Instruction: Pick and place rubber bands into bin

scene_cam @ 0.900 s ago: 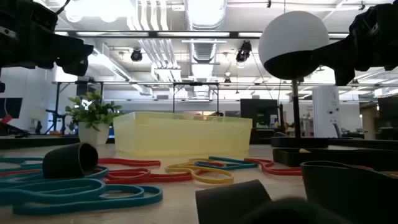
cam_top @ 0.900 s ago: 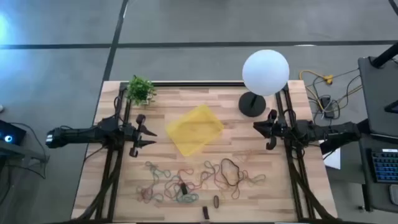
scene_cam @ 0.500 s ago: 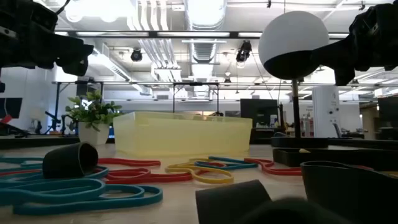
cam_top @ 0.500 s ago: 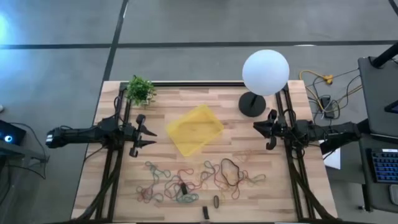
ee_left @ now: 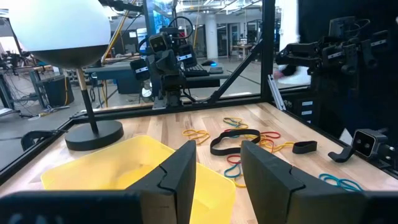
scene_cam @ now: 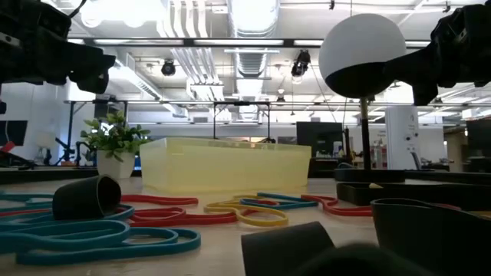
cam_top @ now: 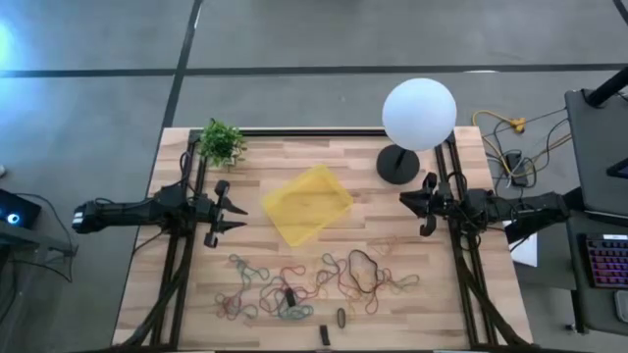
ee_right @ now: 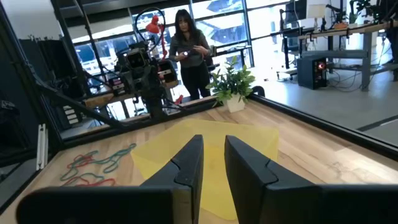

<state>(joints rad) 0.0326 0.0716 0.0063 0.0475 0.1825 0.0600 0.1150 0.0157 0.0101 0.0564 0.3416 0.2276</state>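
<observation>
Both grippers are seen from above parked at the table's sides, well apart from the work: the left gripper [cam_top: 234, 208] beside the yellow bin [cam_top: 306, 204], the right gripper [cam_top: 410, 202] on the bin's far side, below the globe lamp [cam_top: 418, 114]. Nothing is held by either. The rubber bands [cam_top: 314, 284] are strewn along the near edge of the wooden table [cam_top: 373, 245], tangled among small dark oblong pieces [cam_top: 340, 319], and none is seen inside the bin. At table height, red, blue and tan bands are found lying flat in front of the bin's translucent wall, with a potted plant [scene_cam: 115, 138] behind. Through the left wrist camera, the fingers [ee_left: 180, 174] are shown spread with a clear gap, pointed over the bin toward a big black band [ee_left: 233, 138]. Through the right wrist camera, the fingers [ee_right: 189, 163] are held with a narrower gap, empty, and a person [ee_right: 189, 53] is visible beyond the table. Several overlapping loops could be dragged up together, since they are interlaced; a thin band flat on wood could also be missed or slip out, and a dark piece could be pinched by mistake.
</observation>
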